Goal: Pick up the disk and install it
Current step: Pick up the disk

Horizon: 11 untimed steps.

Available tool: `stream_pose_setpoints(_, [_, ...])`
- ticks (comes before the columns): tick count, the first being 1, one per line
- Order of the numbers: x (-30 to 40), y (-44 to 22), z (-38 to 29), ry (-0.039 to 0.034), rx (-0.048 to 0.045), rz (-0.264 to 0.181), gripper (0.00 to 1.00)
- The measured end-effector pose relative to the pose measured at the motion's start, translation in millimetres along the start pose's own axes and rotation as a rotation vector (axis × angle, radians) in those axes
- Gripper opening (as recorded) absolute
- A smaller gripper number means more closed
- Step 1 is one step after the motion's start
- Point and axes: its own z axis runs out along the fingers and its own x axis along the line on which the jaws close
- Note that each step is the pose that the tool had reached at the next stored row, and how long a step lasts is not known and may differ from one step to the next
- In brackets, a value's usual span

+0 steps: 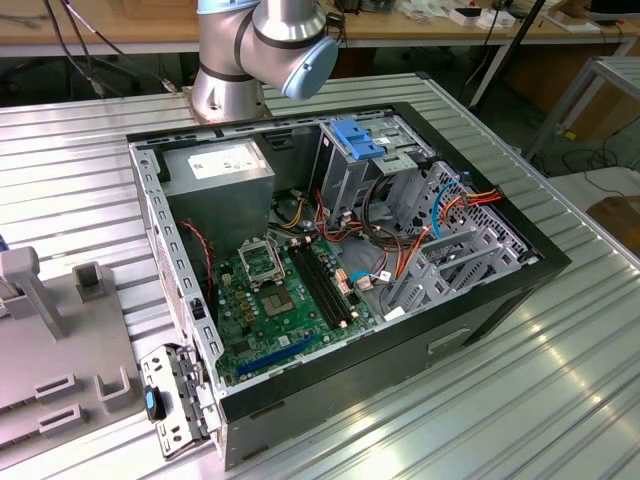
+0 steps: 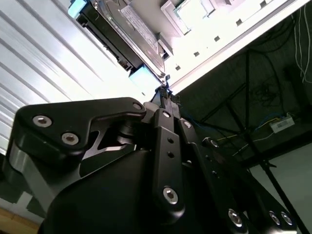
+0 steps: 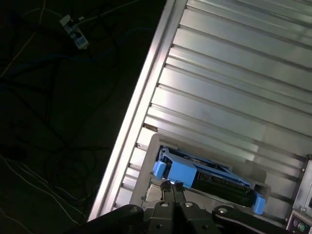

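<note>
The disk (image 3: 222, 181), dark metal in a bright blue carrier frame, lies in a pale holder on the ribbed aluminium table. In the second wrist view the disk (image 2: 127, 30) shows its labelled side and a light blue carrier end. My gripper (image 3: 173, 186) has its two black fingers pressed together. Seen from the second wrist view, the gripper (image 2: 164, 92) appears to end just beside that light blue end. I cannot tell whether the tips hold the blue carrier's frame or are above it. The open computer case (image 1: 480, 300) lies on its side on the table.
Inside the case are a drive cage with a fixed blue bracket (image 1: 360, 135), a grey power-supply box (image 1: 215, 170), the motherboard (image 1: 270, 290) and loose cables. The arm's base (image 1: 225, 90) stands behind the case. Grey fixtures (image 1: 60, 330) sit at the exterior view's left. The table edge (image 3: 141, 102) runs beside the disk.
</note>
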Motion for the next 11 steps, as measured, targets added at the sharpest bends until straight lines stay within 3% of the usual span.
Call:
stream_pose_setpoints(6, [0.0, 0.0, 0.0, 0.0031, 0.0032, -0.078, 0.11])
stream_pose_setpoints(11, [0.0, 0.0, 0.0, 0.0071, 0.0072, -0.177, 0.11])
